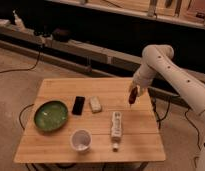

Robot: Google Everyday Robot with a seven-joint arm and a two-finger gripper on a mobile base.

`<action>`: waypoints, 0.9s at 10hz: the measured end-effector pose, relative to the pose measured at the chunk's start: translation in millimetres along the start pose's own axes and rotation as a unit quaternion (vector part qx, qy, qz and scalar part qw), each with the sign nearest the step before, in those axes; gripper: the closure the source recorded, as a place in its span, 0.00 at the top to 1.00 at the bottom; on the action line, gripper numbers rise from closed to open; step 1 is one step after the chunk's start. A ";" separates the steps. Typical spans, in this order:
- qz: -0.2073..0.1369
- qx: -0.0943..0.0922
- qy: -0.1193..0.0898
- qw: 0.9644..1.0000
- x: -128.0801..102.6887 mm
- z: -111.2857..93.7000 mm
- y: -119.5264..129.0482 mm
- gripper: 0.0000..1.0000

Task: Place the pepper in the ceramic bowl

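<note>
The dark green ceramic bowl (50,116) sits on the left side of the wooden table (61,87) and looks empty. My gripper (132,92) hangs above the table's right part, at the end of the white arm (158,60). It is shut on the small dark red pepper (131,99), which points downward well above the tabletop. The bowl is far to the left of the gripper, across the table.
A black phone (78,105) and a small pale block (96,104) lie mid-table. A white bottle (115,126) lies on its side below the gripper. A white cup (81,140) stands near the front edge. Cables run across the floor.
</note>
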 end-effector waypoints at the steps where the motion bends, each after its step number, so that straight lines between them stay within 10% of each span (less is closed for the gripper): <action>1: -0.033 0.025 -0.002 0.999 -4.5 5.9 -55.3 0.39; 4: -0.119 0.062 -0.026 0.991 -47.6 33.9 -169.6 0.39; 9: -0.276 0.062 -0.045 0.958 -146.3 98.7 -270.5 0.39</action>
